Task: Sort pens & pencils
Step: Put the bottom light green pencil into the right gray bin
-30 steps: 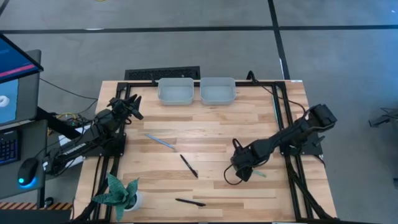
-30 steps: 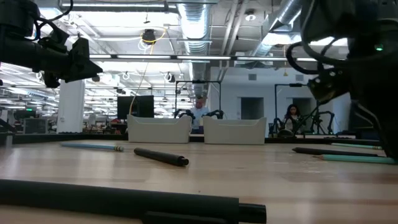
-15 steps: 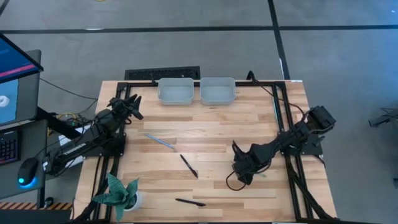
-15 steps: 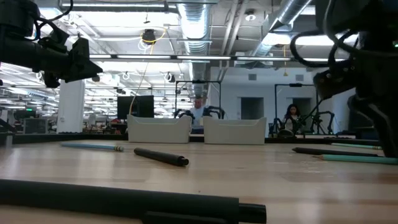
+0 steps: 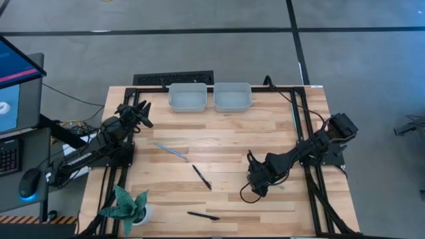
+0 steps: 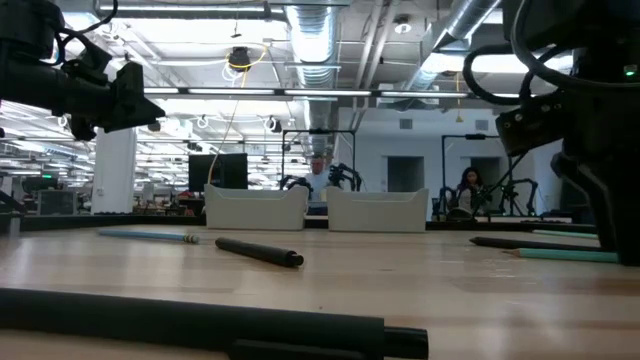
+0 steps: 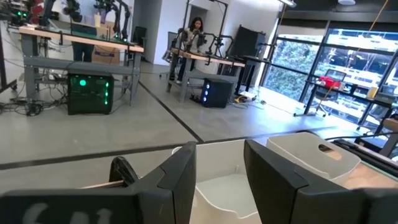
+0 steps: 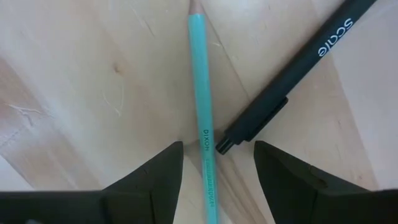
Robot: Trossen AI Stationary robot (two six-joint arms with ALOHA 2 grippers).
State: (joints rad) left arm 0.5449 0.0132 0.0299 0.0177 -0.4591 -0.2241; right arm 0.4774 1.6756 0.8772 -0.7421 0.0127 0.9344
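1. The right gripper (image 8: 211, 177) is low over the table (image 5: 226, 139), fingers spread astride a teal pencil (image 8: 203, 106); nothing is pinched.
2. A black pen (image 8: 298, 68) lies angled just beside the pencil, its clip end nearly touching it.
3. Handling, judged: the pencil is light, stiff and prone to roll. Grip mid-shaft and keep clear of the pen.
4. The left gripper (image 7: 217, 174) waits raised near the bins (image 5: 209, 97), fingers parted and empty.
5. Three other sticks lie mid-table.
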